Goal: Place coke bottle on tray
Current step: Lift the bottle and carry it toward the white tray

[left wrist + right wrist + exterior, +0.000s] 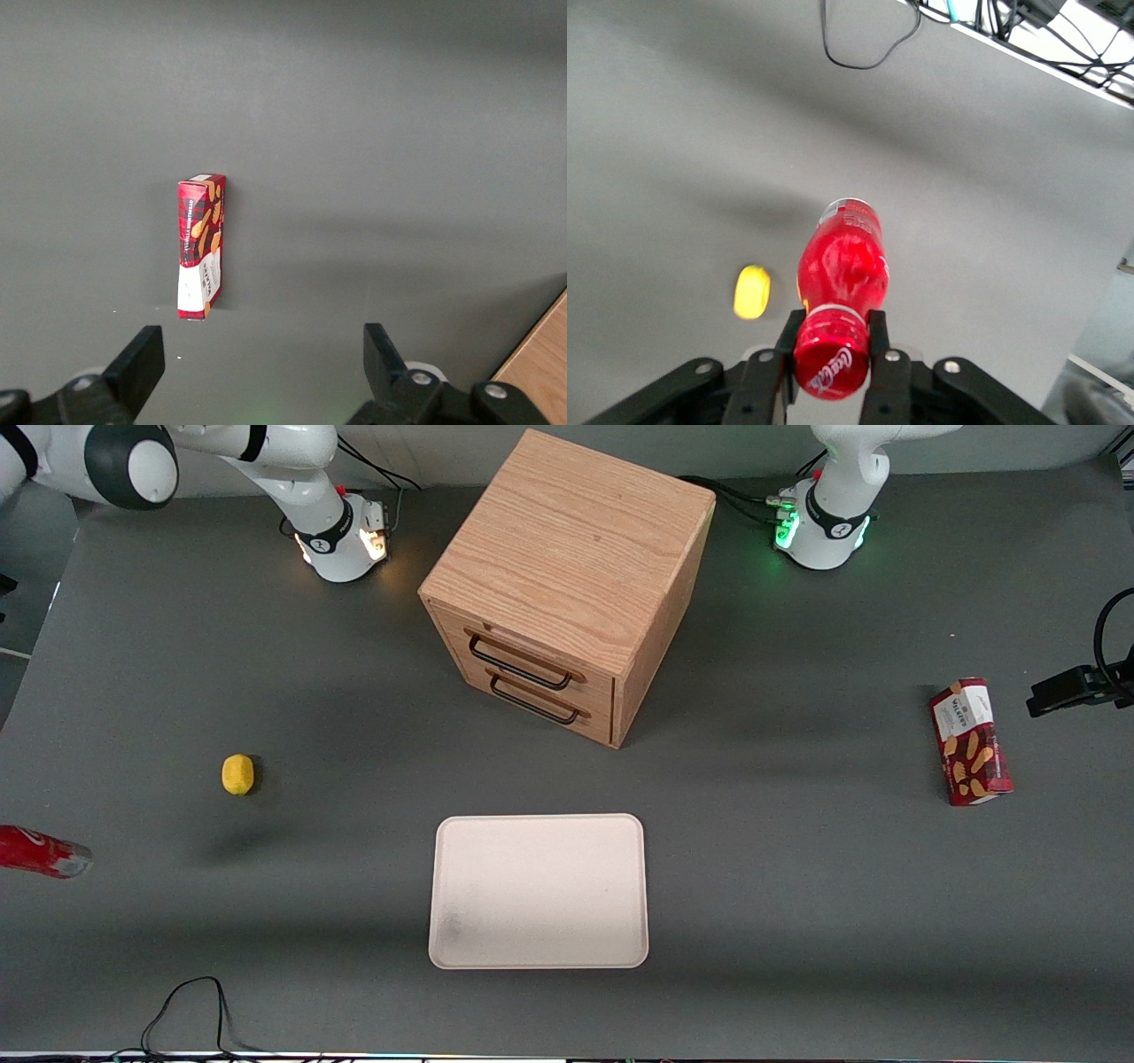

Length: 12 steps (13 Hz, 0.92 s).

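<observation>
Red coke bottle (840, 266) sits clamped at its neck between my gripper (830, 341)'s 2 fingers, held above the table (673, 133), well apart from the tray (539, 890).

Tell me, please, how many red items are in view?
2: the coke bottle, lifted above the table in the claw at the working arm's end; the biscuit box toward the parked arm's end.
</observation>
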### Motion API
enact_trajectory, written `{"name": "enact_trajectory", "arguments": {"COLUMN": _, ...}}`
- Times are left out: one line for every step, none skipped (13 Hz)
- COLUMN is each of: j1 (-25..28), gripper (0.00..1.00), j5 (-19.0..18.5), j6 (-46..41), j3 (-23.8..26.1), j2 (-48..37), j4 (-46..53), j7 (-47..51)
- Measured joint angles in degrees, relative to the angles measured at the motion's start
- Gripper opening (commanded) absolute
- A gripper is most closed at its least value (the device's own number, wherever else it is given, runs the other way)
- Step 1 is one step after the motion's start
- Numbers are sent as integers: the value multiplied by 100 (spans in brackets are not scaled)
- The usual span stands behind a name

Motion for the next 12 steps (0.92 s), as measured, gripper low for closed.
{"name": "enact_trajectory", "arguments": {"j1": -1, "gripper": 0, "j5": -2, "j6": -241, "j3": 0, "j2": -250, "j4": 3, "j7": -1}}
{"name": "enact_trajectory", "arguments": {"j1": -3, "gripper": 0, "j5": -4, "j6": -482, "j3": -3, "j2": -490, "j4": 3, "j7": -2}}
{"name": "enact_trajectory", "arguments": {"j1": -6, "gripper": 0, "j5": -5, "j6": -682, "j3": -13, "j2": -699, "j4": 0, "j7": -2}}
{"name": "enact_trajectory", "arguments": {"j1": -7, "gripper": 0, "j5": -5, "j6": -841, "j3": -30, "j2": -877, "j4": -9, "j7": -3}}
{"name": "enact_trajectory", "arguments": {"j1": -6, "gripper": 0, "j5": -5, "j6": -932, "j3": -38, "j2": -1003, "j4": -30, "j7": -4}}
{"name": "enact_trajectory", "arguments": {"j1": 5, "gripper": 0, "j5": -3, "j6": -952, "j3": -37, "j2": -1073, "j4": -52, "j7": -4}}
{"name": "enact_trajectory", "arguments": {"j1": 53, "gripper": 0, "j5": 1, "j6": -954, "j3": -35, "j2": -1090, "j4": -58, "j7": -4}}
{"name": "enact_trajectory", "arguments": {"j1": 152, "gripper": 0, "j5": 5, "j6": -954, "j3": -33, "j2": -1086, "j4": -77, "j7": 13}}
{"name": "enact_trajectory", "arguments": {"j1": 312, "gripper": 0, "j5": 15, "j6": -953, "j3": -27, "j2": -1085, "j4": -115, "j7": 93}}
{"name": "enact_trajectory", "arguments": {"j1": 521, "gripper": 0, "j5": 39, "j6": -952, "j3": -14, "j2": -1079, "j4": -135, "j7": 254}}
{"name": "enact_trajectory", "arguments": {"j1": 780, "gripper": 0, "j5": 76, "j6": -950, "j3": 4, "j2": -1075, "j4": -145, "j7": 504}}
{"name": "enact_trajectory", "arguments": {"j1": 1066, "gripper": 0, "j5": 131, "j6": -937, "j3": 20, "j2": -1073, "j4": -156, "j7": 830}}
